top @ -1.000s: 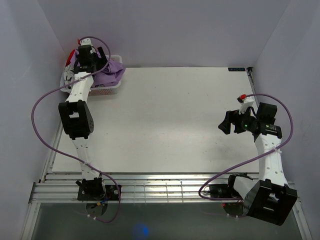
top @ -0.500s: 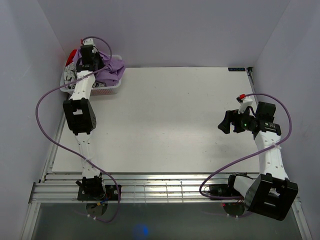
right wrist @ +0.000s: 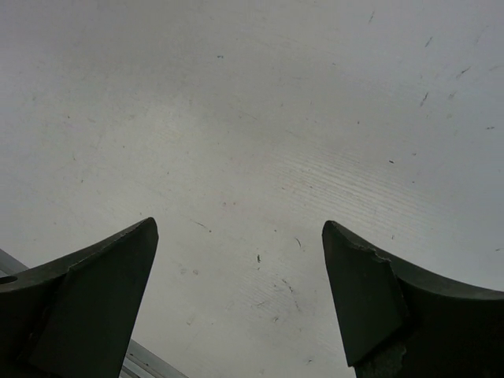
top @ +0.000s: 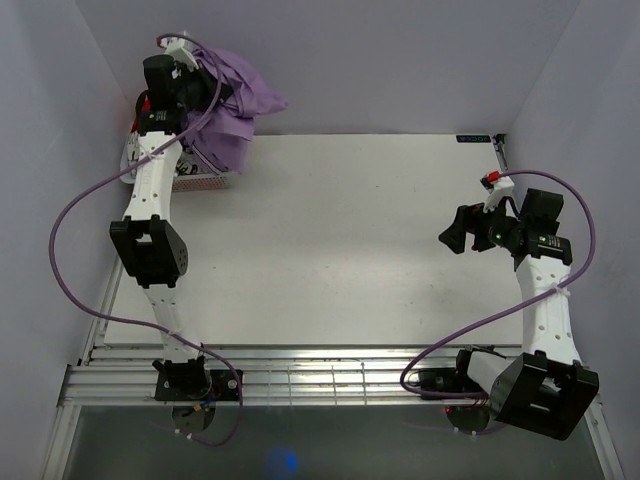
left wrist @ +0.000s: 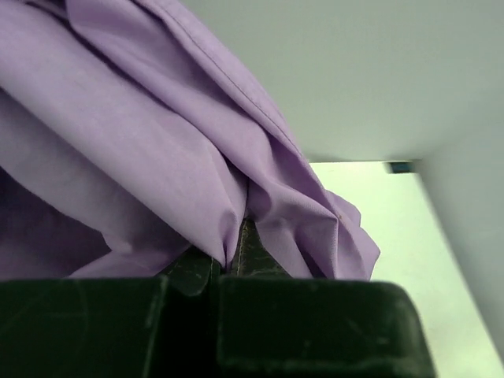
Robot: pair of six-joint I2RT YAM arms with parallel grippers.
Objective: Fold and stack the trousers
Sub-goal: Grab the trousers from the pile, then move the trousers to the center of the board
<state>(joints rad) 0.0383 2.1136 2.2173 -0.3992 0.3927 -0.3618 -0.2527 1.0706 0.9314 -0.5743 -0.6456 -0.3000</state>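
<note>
Top external: far-left corner | left fingers [left wrist: 246, 256] pressed together, pinching a fold of the bunched lilac-purple soft-cloth trousers [top: 235, 105], which hang above a white slatted plastic basket [top: 200, 183] | white counter [top: 330, 240] | right fingers [top: 452, 232] spread wide, above the counter's right side.

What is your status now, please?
Left end effector shut on trousers, hanging over basket. Right end effector open over table. Nothing in the way.
</note>
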